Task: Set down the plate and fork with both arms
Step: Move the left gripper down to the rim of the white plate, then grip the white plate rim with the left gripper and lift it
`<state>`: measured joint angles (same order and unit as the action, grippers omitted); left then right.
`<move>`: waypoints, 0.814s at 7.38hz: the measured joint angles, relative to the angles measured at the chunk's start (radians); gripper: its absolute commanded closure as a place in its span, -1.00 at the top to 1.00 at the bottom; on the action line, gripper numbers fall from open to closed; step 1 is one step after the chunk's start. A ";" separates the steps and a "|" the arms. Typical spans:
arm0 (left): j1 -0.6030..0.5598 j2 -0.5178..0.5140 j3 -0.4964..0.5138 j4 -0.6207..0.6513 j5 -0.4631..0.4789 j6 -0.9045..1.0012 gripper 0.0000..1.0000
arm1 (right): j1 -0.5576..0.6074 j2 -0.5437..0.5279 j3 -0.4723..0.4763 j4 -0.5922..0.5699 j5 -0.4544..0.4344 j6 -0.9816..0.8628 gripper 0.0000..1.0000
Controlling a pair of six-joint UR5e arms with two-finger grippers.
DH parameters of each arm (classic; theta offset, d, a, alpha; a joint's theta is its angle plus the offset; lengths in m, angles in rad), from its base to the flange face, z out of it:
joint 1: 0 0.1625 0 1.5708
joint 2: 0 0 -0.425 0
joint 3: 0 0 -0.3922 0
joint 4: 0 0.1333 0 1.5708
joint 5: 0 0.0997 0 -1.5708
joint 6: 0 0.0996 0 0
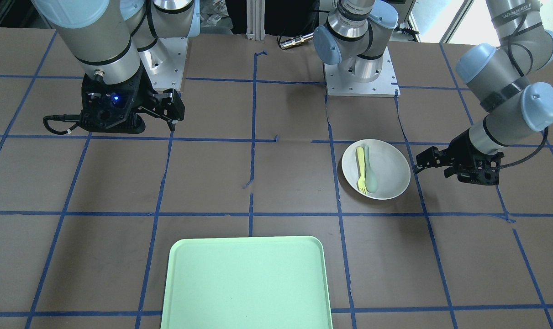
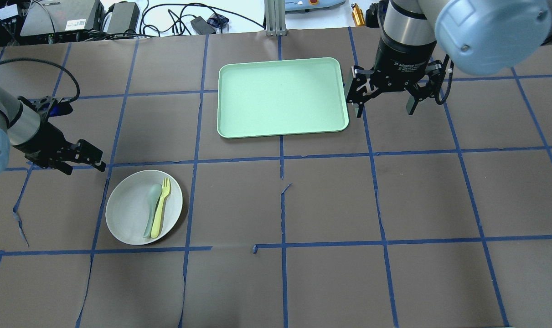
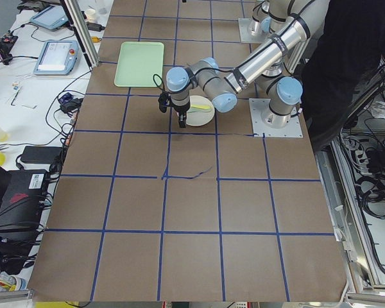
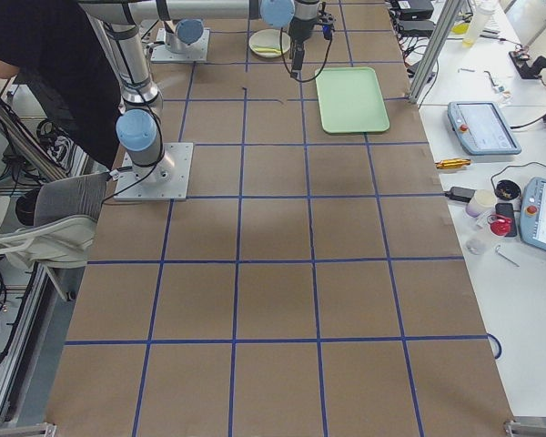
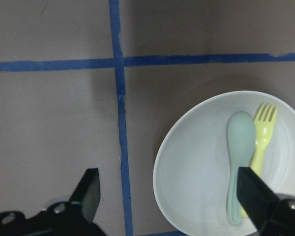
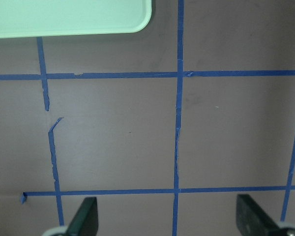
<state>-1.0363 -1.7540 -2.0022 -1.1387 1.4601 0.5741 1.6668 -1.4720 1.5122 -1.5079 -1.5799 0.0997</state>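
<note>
The off-white plate (image 2: 127, 218) sits on the table's left half, with the yellow-green fork (image 2: 161, 210) and a pale grey-green spoon (image 2: 151, 207) lying side by side in it. My left gripper (image 2: 90, 158) is open and empty, just above and beside the plate's far-left rim, apart from it. In the left wrist view the plate (image 5: 196, 182), the fork (image 5: 262, 140) and the spoon (image 5: 238, 157) lie toward the right. My right gripper (image 2: 384, 110) is open and empty, hovering just right of the mint-green tray (image 2: 280, 98).
The tray is empty at the table's far middle; its corner shows in the right wrist view (image 6: 64, 17). Brown paper with blue tape lines covers the table. Both arm bases (image 1: 358, 77) stand at the robot's edge. Cables and devices lie beyond the far edge.
</note>
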 measured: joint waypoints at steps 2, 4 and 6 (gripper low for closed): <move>0.006 -0.056 -0.029 0.005 -0.003 0.023 0.56 | 0.000 0.001 0.002 -0.003 0.001 0.000 1.00; 0.007 -0.079 -0.039 0.000 0.003 0.051 -0.20 | 0.001 0.004 0.006 -0.006 0.001 0.000 1.00; 0.006 -0.088 -0.041 -0.005 0.005 0.079 -1.00 | 0.001 0.008 0.009 -0.007 0.001 0.000 1.00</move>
<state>-1.0305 -1.8420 -2.0433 -1.1442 1.4653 0.6528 1.6675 -1.4642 1.5210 -1.5150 -1.5785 0.0997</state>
